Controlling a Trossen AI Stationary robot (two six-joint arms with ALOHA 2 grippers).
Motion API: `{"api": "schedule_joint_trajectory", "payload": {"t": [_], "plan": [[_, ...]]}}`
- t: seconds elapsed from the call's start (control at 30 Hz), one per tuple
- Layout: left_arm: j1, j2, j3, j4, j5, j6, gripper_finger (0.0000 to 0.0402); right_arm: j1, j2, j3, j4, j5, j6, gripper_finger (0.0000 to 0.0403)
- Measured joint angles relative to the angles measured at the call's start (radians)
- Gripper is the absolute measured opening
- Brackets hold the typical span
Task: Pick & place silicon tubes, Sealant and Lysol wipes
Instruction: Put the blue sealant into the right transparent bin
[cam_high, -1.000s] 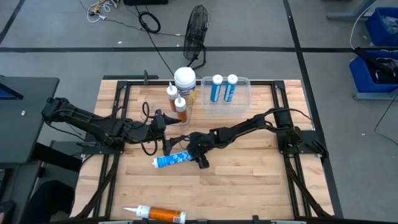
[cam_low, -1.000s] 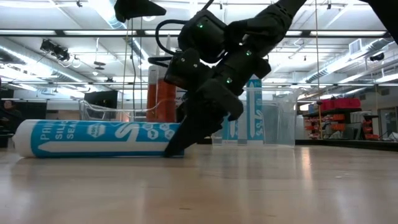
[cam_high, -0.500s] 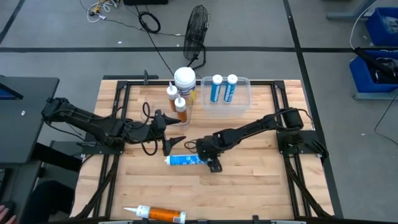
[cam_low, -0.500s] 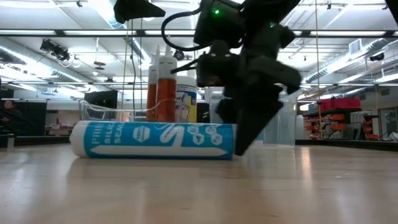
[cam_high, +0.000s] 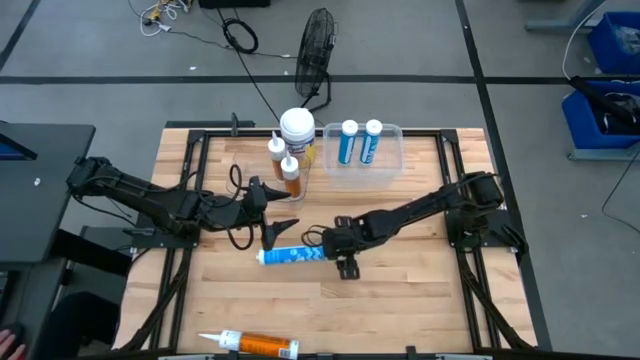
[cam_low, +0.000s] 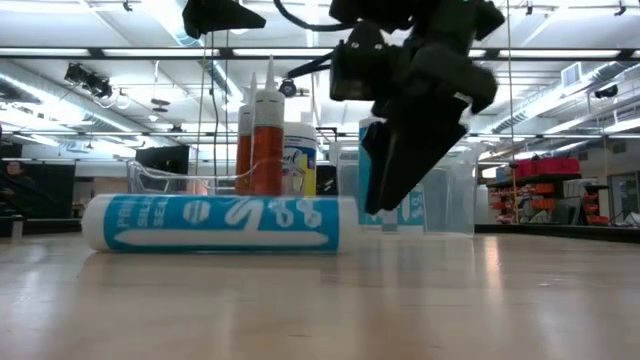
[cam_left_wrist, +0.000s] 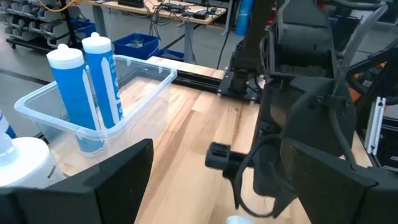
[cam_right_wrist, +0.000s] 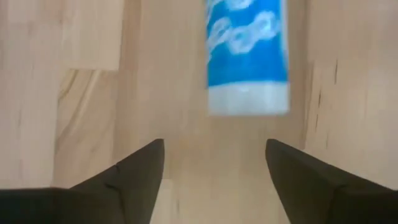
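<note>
A blue sealant tube (cam_high: 292, 255) lies on its side mid-table; it also shows in the low view (cam_low: 220, 222). My right gripper (cam_high: 345, 265) is open just off the tube's right end, raised above the table (cam_low: 400, 180). In its wrist view (cam_right_wrist: 214, 155) the tube's end (cam_right_wrist: 247, 56) lies ahead of the fingertips, untouched. My left gripper (cam_high: 283, 232) is open and empty, just far-left of the tube. The Lysol wipes canister (cam_high: 297, 128) stands upright at the far edge beside two upright orange tubes (cam_high: 283, 160).
A clear bin (cam_high: 385, 165) at the far side holds two upright blue tubes (cam_high: 359, 143), also seen in the left wrist view (cam_left_wrist: 87, 87). Another orange tube (cam_high: 258, 345) lies at the near edge. Bare wood lies between it and the blue tube.
My right gripper has gone toward the table's right edge and then risen off the table, clear of the blue tube. The tube has slid rightward along the table, turned more level with the near edge, then settled back a little leftward.
</note>
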Motion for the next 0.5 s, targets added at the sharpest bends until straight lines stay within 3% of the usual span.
{"api": "schedule_joint_trajectory", "payload": {"t": [0.13, 0.37, 0.5], "plan": [[0.0, 0.0, 0.0, 0.0, 0.012, 0.001, 0.0358, 0.002, -0.006, 0.0, -0.008, 0.007, 0.006, 0.0309], [0.0, 0.0, 0.0, 0.002, 0.012, 0.007, 0.0358, 0.017, 0.006, 0.002, 0.342, 0.146, -0.186, 0.0342], [-0.007, 0.0, 0.0, 0.0, 0.012, 0.008, 0.0358, -0.016, 0.026, 0.002, 0.421, 0.161, -0.237, 0.0347]]}}
